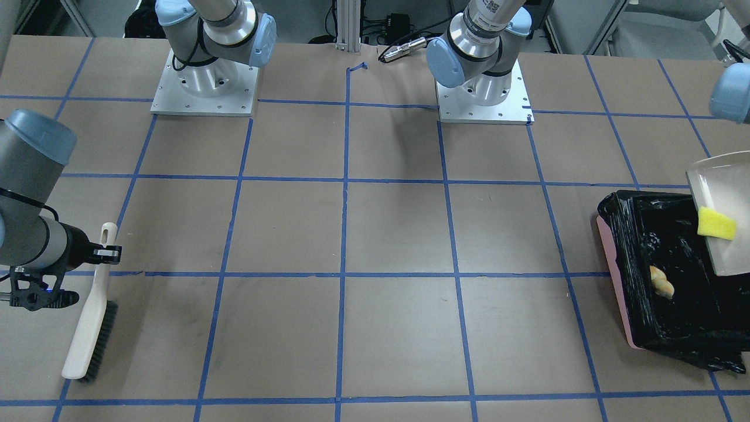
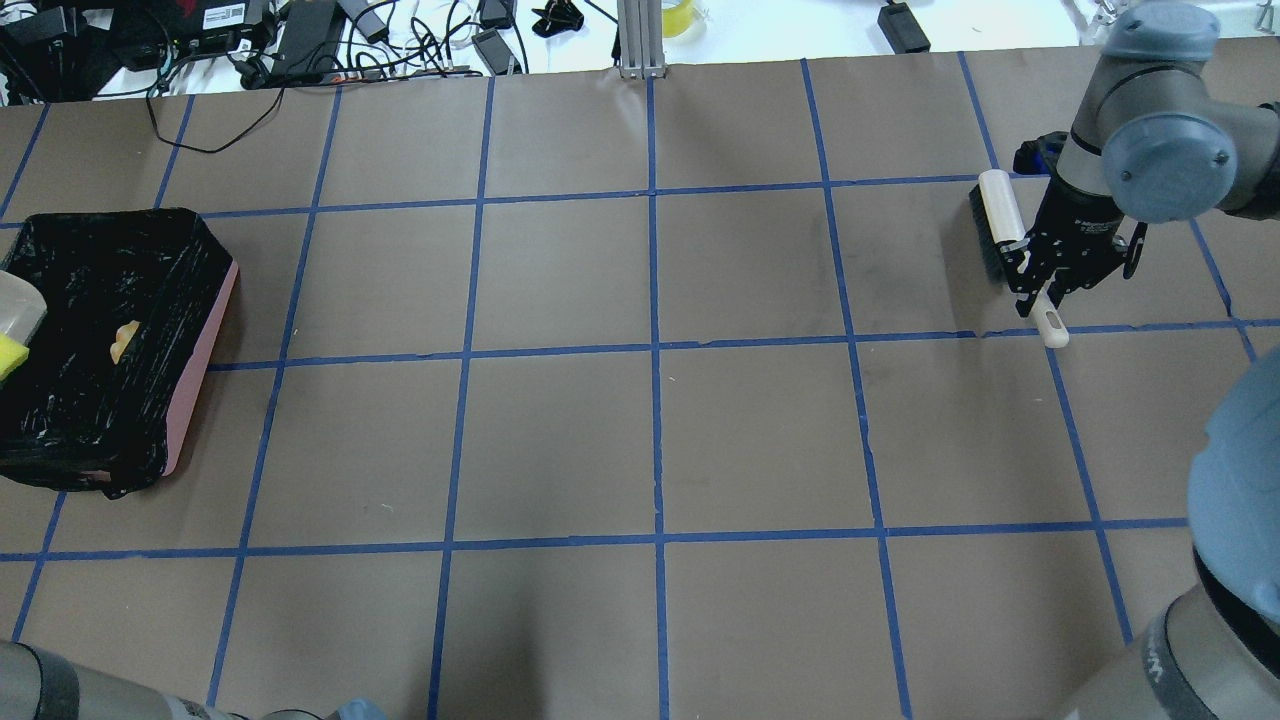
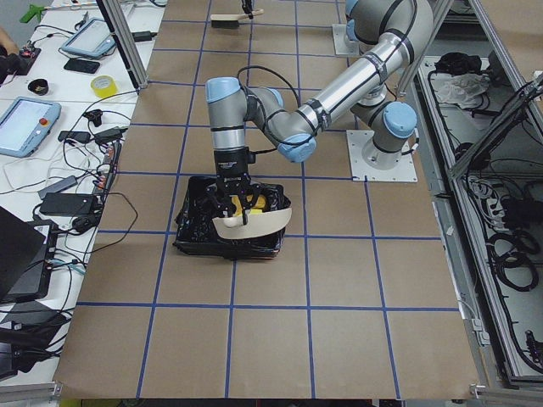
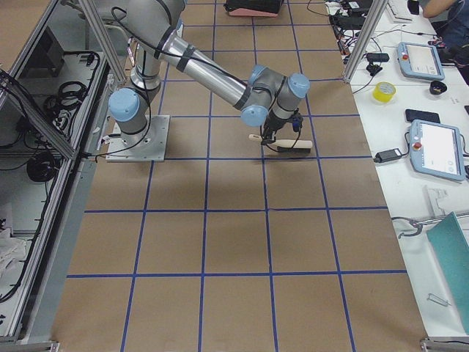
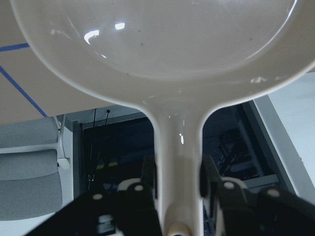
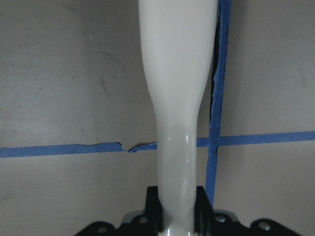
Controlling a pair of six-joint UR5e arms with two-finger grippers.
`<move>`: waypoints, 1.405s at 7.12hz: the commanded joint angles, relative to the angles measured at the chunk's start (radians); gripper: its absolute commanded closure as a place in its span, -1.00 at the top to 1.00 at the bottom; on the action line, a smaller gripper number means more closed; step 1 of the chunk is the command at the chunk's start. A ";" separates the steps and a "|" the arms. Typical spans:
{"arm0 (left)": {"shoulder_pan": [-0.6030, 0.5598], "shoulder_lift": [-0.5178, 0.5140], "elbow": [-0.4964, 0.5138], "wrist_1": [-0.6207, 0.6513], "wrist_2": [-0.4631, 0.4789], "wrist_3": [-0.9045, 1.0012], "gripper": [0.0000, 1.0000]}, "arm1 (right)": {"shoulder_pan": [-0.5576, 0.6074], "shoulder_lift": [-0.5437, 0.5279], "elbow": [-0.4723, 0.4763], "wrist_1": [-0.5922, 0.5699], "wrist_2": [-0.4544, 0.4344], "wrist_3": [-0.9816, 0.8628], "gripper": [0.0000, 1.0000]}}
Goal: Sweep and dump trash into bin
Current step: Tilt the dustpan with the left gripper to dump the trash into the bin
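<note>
The pink bin [image 1: 615, 266] with its black bag stands at the table's end and also shows in the overhead view [image 2: 206, 340]. My left gripper [image 5: 177, 183] is shut on the handle of the off-white dustpan [image 1: 723, 193], which is tilted over the bin. The yellow sponge wedge [image 1: 716, 223] lies on the pan's lower edge. The tan bread crescent [image 1: 662, 282] lies inside the bin. The potato-like piece is hidden. My right gripper [image 2: 1040, 288] is shut on the handle of a brush [image 2: 1000, 215], whose bristles rest on the table.
The brown table has a blue tape grid [image 2: 655, 350]. The two arm bases [image 1: 204, 82] stand at the robot's side. Cables and devices [image 2: 300, 40] lie beyond the far edge.
</note>
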 commanded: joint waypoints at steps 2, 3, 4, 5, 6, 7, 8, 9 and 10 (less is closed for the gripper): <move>-0.014 -0.006 0.015 0.027 0.019 0.053 -1.00 | 0.000 0.000 0.000 -0.002 0.000 0.000 0.58; -0.031 -0.023 0.007 0.092 0.072 0.047 -1.00 | 0.000 0.000 0.000 -0.003 0.000 0.000 0.61; -0.084 -0.029 0.003 0.124 0.137 0.037 -1.00 | 0.000 -0.002 -0.003 -0.005 0.002 0.001 0.67; -0.142 -0.028 0.000 0.122 0.198 -0.009 -1.00 | 0.000 -0.012 -0.017 -0.005 0.005 0.009 0.86; -0.184 -0.023 -0.012 0.118 0.240 -0.038 -1.00 | 0.000 -0.038 -0.037 -0.024 0.002 0.014 1.00; -0.195 -0.020 -0.028 0.118 0.251 -0.042 -1.00 | 0.002 -0.096 -0.054 -0.018 0.003 0.020 1.00; -0.196 -0.022 -0.026 0.119 0.254 -0.043 -1.00 | 0.009 -0.168 -0.063 0.009 0.008 0.021 1.00; -0.195 -0.014 -0.019 0.118 0.240 -0.042 -1.00 | 0.021 -0.252 -0.075 0.058 0.025 0.020 1.00; -0.187 -0.008 0.004 0.118 0.185 -0.025 -1.00 | 0.067 -0.318 -0.086 0.084 0.020 0.021 1.00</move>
